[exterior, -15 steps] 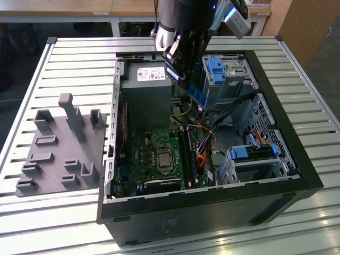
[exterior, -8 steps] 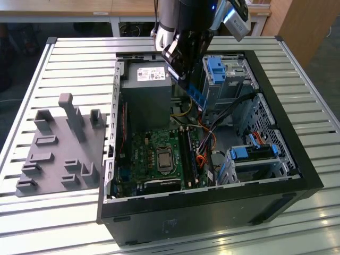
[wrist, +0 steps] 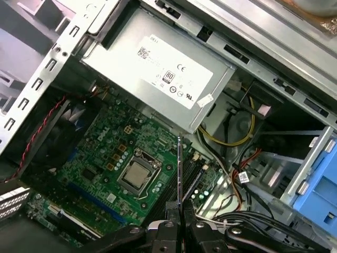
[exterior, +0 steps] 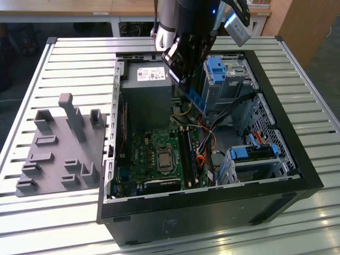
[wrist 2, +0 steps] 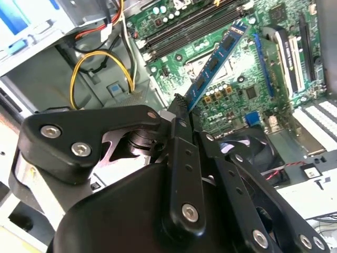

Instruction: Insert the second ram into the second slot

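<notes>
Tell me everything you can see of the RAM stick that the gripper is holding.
The second ram is a thin, flat, long blue circuit stick with small dark chips in a row on its face. The gripper is shut on one end. The rest juts free above the green motherboard, not seated in any slot. It appears edge-on in the first wrist view and tilted in the exterior view.

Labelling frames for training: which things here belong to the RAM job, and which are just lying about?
Job: RAM stick, gripper holding it, RAM slots, motherboard.
Lying about: grey fixture tray, power supply, blue drive brackets.
</notes>
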